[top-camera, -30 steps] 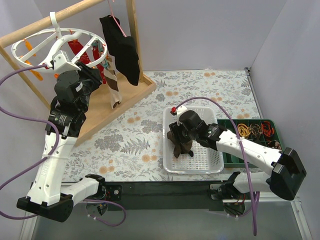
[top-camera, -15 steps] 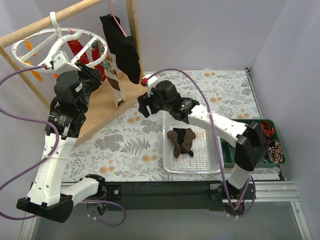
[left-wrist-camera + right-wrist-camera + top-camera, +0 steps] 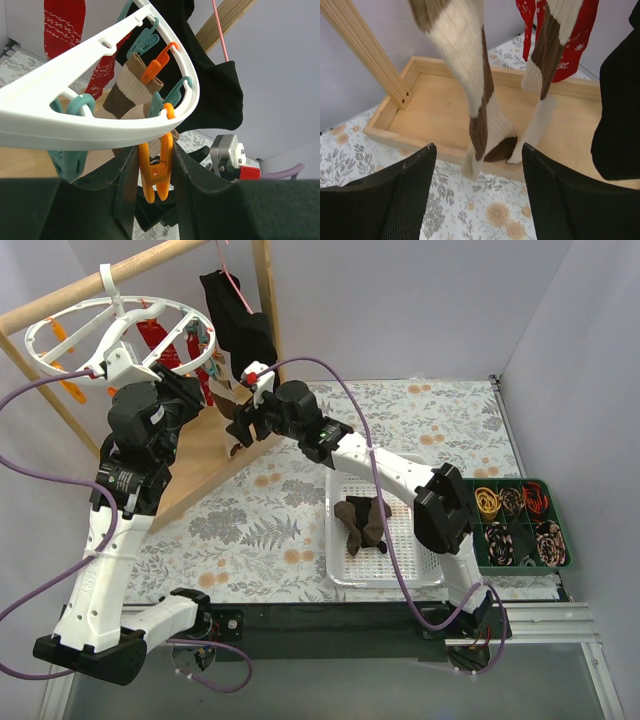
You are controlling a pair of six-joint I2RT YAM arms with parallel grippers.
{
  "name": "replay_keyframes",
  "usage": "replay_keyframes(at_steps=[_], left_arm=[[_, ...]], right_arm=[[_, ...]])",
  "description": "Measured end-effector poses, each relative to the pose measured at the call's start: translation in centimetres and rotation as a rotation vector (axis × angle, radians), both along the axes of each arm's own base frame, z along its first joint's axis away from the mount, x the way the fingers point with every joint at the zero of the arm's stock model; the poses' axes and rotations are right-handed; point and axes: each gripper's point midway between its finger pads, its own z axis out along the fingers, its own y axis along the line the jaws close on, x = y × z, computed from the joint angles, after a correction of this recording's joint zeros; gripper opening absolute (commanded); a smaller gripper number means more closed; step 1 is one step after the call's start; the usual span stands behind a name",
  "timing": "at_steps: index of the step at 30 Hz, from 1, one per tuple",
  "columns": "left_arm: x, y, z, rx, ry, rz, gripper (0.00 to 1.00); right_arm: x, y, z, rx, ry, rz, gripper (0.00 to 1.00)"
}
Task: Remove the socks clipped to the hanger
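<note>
The white ring hanger (image 3: 60,335) hangs from the wooden rod at the top left, and its rim fills the left wrist view (image 3: 100,115). My left gripper (image 3: 100,368) is up at the rim, shut on an orange clip (image 3: 156,170). Brown-and-cream socks (image 3: 465,65) and red patterned socks (image 3: 570,50) hang clipped below the ring. My right gripper (image 3: 240,425) is open and empty; in its wrist view (image 3: 477,150) the toe of the nearer brown-and-cream sock hangs level with the fingertips, just beyond them. Dark brown socks (image 3: 362,520) lie in the white basket (image 3: 425,565).
A black T-shirt (image 3: 245,335) hangs on a pink wire hanger right of the socks. The wooden rack's base tray (image 3: 215,465) lies under the socks. A green compartment box (image 3: 520,525) with small items stands at the right.
My right gripper has left the dark brown socks in the basket and moved up and left to the hanging socks. The left arm has not moved.
</note>
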Motion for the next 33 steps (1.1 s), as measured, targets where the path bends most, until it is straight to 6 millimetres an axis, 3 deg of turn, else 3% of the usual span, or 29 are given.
replay_keyframes(at_steps=[3, 7, 15, 25, 33], left_arm=[[0.0, -0.1, 0.0, -0.004, 0.000, -0.004, 0.10], [0.0, -0.1, 0.0, -0.007, 0.000, -0.006, 0.10], [0.0, -0.2, 0.0, -0.015, 0.001, -0.012, 0.10], [-0.2, 0.1, -0.8, -0.017, 0.005, 0.005, 0.14], [0.0, 1.1, -1.8, -0.025, 0.010, 0.068, 0.26]], right_arm=[[0.3, 0.9, 0.6, 0.032, -0.007, 0.002, 0.61], [0.4, 1.8, 0.8, 0.059, -0.006, 0.003, 0.37], [0.5, 2.2, 0.7, 0.070, 0.001, -0.014, 0.03], [0.6, 1.3, 1.9, 0.065, -0.013, -0.047, 0.01], [-1.6, -1.7, 8.8, 0.102, -0.073, -0.051, 0.01]])
